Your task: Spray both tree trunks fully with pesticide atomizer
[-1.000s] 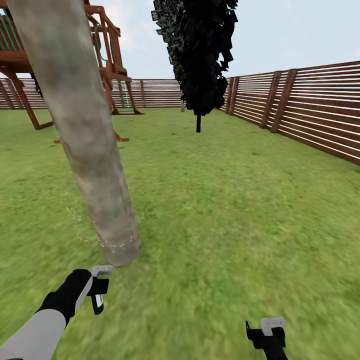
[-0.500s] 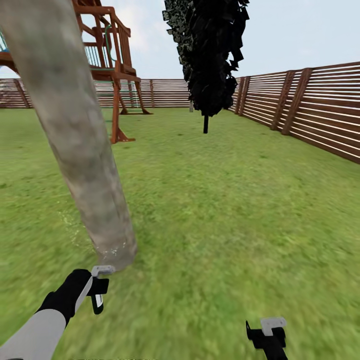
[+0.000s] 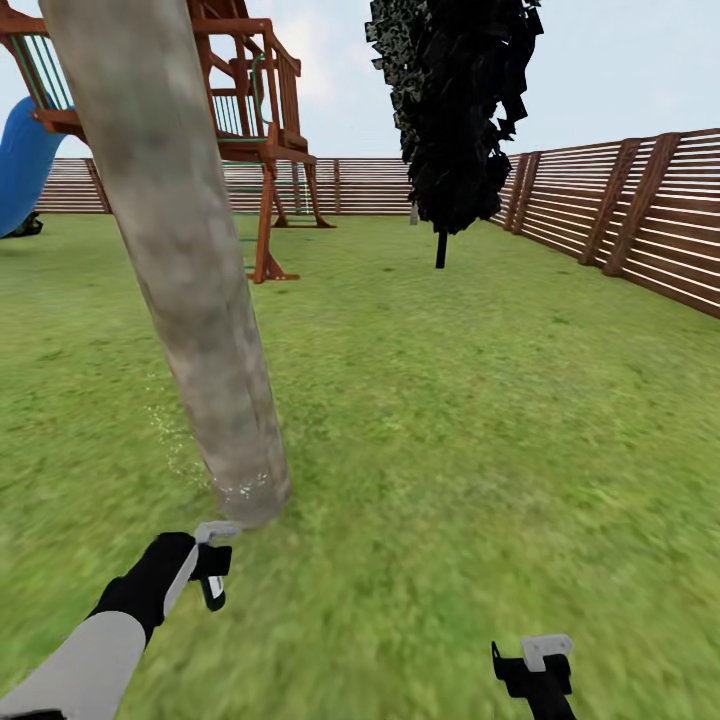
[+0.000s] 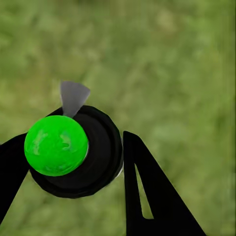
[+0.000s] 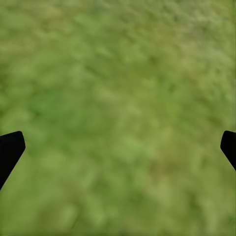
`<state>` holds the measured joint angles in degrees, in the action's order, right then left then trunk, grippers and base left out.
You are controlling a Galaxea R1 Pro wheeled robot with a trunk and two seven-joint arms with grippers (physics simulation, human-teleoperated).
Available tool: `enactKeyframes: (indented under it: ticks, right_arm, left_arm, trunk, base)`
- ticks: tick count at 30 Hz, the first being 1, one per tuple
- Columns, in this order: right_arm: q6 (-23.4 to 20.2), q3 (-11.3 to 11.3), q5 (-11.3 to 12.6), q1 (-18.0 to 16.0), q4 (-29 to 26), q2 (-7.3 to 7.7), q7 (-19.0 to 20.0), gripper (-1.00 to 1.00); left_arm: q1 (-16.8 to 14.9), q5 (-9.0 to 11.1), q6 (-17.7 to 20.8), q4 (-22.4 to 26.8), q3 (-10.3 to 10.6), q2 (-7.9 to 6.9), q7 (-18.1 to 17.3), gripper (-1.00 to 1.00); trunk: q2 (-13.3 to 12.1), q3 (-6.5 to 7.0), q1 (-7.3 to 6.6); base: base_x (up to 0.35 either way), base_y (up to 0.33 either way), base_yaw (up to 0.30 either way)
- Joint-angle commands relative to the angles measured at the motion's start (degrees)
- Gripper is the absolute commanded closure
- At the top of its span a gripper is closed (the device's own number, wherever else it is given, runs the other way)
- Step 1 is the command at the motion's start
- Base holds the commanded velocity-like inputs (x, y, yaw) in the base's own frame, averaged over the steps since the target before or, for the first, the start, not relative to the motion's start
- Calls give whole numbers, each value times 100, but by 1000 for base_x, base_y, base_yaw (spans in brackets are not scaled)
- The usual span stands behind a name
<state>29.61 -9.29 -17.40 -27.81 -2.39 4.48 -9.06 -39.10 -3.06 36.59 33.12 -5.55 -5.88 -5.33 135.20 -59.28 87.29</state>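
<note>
The left gripper (image 4: 73, 162) had its jaws clenched on the atomizer (image 4: 73, 150), black fingers pressed against both sides of its round black body. The right gripper (image 5: 118, 147) was released, jaws spread wide with nothing but grass between them.

Head view: The left gripper (image 3: 212, 572) was held low, just short of the base of a thick grey-tan tree trunk (image 3: 190, 270). The trunk rose at a tilt out of the lawn (image 3: 480, 400). Fine pale specks lay on the base of the trunk and on the grass beside it, probably spray. The right gripper (image 3: 535, 668) hung well apart over bare grass. A wooden play frame (image 3: 255, 130), a dark thin-stemmed tree (image 3: 460, 110) and a slatted fence (image 3: 640, 220) stood beyond.

Left wrist view: The atomizer showed a bright green cap and a grey nozzle tab, with blurred grass behind.

Right wrist view: Both fingertips (image 5: 10, 150) sat at the frame edges over grass.

Risk: The specks reached the lowest part of the trunk only. If the nozzle is kept low or aimed at the lawn, the upper trunk would remain uncovered. The left arm could also strike the trunk, given how close it is.
</note>
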Motion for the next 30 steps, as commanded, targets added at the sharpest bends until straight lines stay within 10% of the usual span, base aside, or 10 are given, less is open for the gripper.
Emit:
enactKeyframes:
  ticks: [1,4,9,13,20,25,30]
  right_arm:
    - [17,-38,-61,-3,9,0,-25,-100]
    - [14,-38,-61,-3,10,-2,-25,-100]
    - [15,-38,-61,-4,10,-4,-25,-100]
    - [16,-38,-61,-3,10,-4,-25,-100]
    - [16,-38,-61,-3,10,-1,-25,-100]
    - [18,-38,-61,1,10,-3,-25,-100]
    - [17,-38,-61,-2,10,0,-25,-100]
  left_arm:
    - [-31,-84,42,229,-37,-104,-53,100]
    - [-35,-70,88,530,-35,-198,-76,100]
    - [-345,-69,660,800,-18,125,-92,100]
    - [-450,-59,708,810,-29,-418,-105,100]
    - [-561,-67,860,879,0,-132,-102,100]
    - [-679,-65,1320,950,-23,-760,-343,100]
    - [-696,-103,1347,1046,23,-615,-504,100]
  trunk:
    - [2,-5,-1]
    - [2,-5,-1]
    - [2,-5,-1]
    - [2,-5,-1]
    - [2,-5,-1]
    - [2,-5,-1]
    - [2,-5,-1]
  base:
    - [0,0,0]
    - [0,0,0]
    - [0,0,0]
    - [0,0,0]
    - [0,0,0]
    - [0,0,0]
    - [-144,0,0]
